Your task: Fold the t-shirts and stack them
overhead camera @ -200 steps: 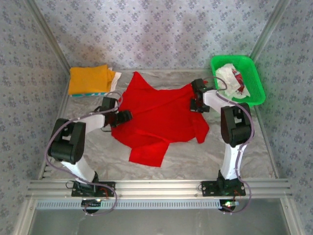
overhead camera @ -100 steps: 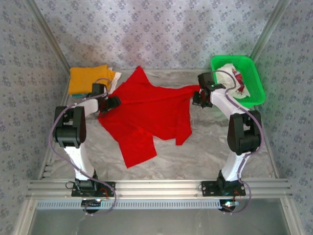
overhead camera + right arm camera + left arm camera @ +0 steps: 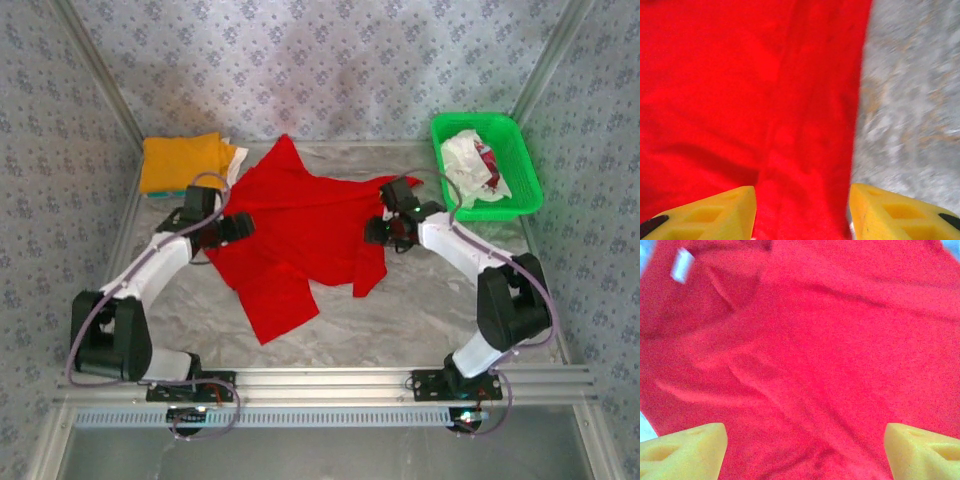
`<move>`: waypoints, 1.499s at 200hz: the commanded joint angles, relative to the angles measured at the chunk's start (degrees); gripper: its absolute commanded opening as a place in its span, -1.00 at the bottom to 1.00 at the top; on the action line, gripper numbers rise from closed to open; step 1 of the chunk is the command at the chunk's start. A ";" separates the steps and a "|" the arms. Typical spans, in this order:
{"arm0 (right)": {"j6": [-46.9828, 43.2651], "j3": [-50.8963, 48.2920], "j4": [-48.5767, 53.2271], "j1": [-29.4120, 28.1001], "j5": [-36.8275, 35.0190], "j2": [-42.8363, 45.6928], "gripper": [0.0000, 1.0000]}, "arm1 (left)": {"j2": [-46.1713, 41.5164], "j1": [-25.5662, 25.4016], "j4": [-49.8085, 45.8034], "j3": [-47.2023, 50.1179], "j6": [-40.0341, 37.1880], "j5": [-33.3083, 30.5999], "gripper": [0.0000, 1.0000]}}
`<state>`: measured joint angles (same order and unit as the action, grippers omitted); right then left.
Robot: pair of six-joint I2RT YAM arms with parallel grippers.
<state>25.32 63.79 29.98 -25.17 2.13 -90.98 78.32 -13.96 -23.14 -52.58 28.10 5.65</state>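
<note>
The bright red t-shirt [image 3: 300,225] lies spread and wrinkled across the middle of the table. My left gripper [image 3: 237,227] hovers over its left edge, open, with red cloth [image 3: 805,355] spanning the wide gap between its yellow fingers [image 3: 685,450]. My right gripper [image 3: 383,229] is over the shirt's right edge, open too; red cloth [image 3: 740,90] and bare table show between its fingers [image 3: 895,212]. A folded orange-yellow t-shirt [image 3: 180,161] tops a stack at the far left, with teal and white edges [image 3: 236,160] peeking out below. A white t-shirt with red marks [image 3: 473,166] sits crumpled in the basket.
The green mesh basket [image 3: 520,150] stands at the far right corner. Patterned walls and metal frame posts close in the table on three sides. Bare grey table [image 3: 430,310] lies in front of the red shirt. A white label [image 3: 682,264] shows on the red cloth.
Over the second both grippers rose above the red shirt. Since half a second ago the right gripper has moved left and nearer, the left slightly right, and the shirt has settled flat.
</note>
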 commanded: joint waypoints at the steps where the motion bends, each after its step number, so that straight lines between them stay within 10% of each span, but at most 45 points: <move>1: 1.13 -1.29 1.09 -1.69 -2.08 -1.77 0.12 | -0.63 -5.59 -6.36 4.09 2.57 -3.12 0.56; 66: 2.46 8.74 6.86 -8.23 -11.26 -15.62 0.02 | 7.19 -17.23 -1.15 8.69 10.88 -0.88 0.51; 150: 2.78 8.29 16.15 -5.68 -21.15 -9.66 -1.00 | 6.41 -19.10 -2.59 17.67 15.03 -4.42 0.51; 276: 3.15 -13.48 12.03 17.80 -10.34 3.97 -1.00 | 0.97 -18.26 -7.82 21.91 14.89 -6.98 0.54; 300: 3.32 -13.21 12.05 20.32 -10.23 4.25 -0.35 | -0.64 -18.17 -8.73 23.07 15.23 -6.77 0.55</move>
<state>28.12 50.35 42.50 -6.83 -9.13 -87.31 76.71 -32.64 -19.92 -34.11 41.67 -0.75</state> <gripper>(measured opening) 0.200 0.771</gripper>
